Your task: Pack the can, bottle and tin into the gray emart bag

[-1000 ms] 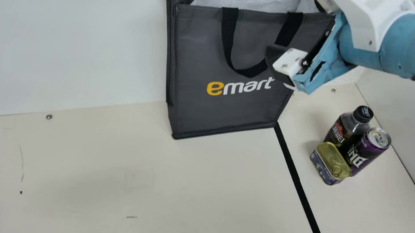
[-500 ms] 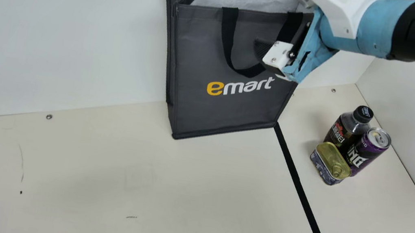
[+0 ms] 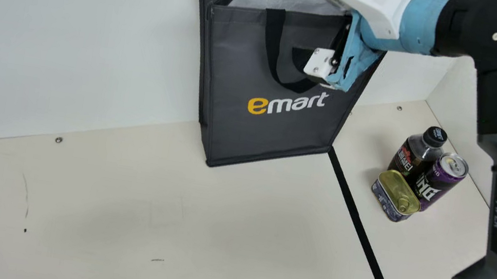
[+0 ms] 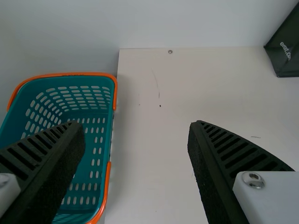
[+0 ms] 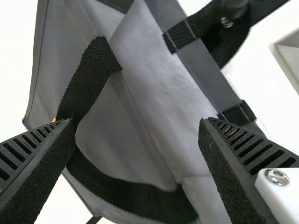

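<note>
None of the packing looks done: by my reckoning the job is at its start. The can [image 3: 441, 182], bottle [image 3: 415, 157] and tin [image 3: 396, 197] are all outside the bag [image 3: 238, 74], bunched together on the desk [image 3: 87, 194] at the right, beyond the black tape [image 3: 361, 240]. Bottle and can stand upright side by side, with the tin close in front of them, its ring-pull lid up.

The bag stands upright near the back wall, mouth open and pale lining showing, so it seems ready to take things. How it looks at the very bottom inside I cannot tell.

The right arm [image 3: 483, 115] reaches across to the bag's front, by the front handle [image 3: 272, 35]. In the right wrist view the right jaws are spread wide and pinch nothing; the handle runs close by one side, though whether it touches I cannot tell. I would guess the step in hand is getting the bag set, or simply passing it on the way to the goods.

The left jaws are also spread, with nothing in their grip, over the desk's left side near the teal basket [image 4: 115, 93], which the job does not call for.

All three items are left to lift, carry over the rim and lower in, one at a time
</note>
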Motion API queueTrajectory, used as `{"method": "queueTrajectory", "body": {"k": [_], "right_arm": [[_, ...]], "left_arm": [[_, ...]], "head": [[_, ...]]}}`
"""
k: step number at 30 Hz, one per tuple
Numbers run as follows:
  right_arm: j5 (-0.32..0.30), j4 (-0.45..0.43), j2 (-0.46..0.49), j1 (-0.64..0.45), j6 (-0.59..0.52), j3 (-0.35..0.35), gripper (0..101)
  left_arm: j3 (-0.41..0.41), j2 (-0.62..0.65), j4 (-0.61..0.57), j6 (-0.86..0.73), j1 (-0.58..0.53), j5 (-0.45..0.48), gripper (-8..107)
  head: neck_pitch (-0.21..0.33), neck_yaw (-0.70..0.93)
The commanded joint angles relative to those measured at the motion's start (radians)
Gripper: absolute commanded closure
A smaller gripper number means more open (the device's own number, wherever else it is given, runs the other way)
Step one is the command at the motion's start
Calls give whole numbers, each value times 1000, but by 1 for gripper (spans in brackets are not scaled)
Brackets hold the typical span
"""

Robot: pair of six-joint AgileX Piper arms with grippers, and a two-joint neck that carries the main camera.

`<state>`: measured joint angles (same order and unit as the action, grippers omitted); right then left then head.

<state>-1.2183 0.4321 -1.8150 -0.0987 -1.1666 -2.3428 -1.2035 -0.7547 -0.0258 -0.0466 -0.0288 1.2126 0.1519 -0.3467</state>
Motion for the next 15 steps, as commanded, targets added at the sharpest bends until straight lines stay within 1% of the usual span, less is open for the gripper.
{"method": "queueTrajectory", "body": {"k": [1,15], "right_arm": [[-2,6,-14,2,-19,-4,10],[-2,32,-100,18,-100,-15,10]], "left_arm": [[0,0,0,0,0,0,9],[0,0,0,0,0,0,9]], "head": [[23,-2],[23,-2]]}}
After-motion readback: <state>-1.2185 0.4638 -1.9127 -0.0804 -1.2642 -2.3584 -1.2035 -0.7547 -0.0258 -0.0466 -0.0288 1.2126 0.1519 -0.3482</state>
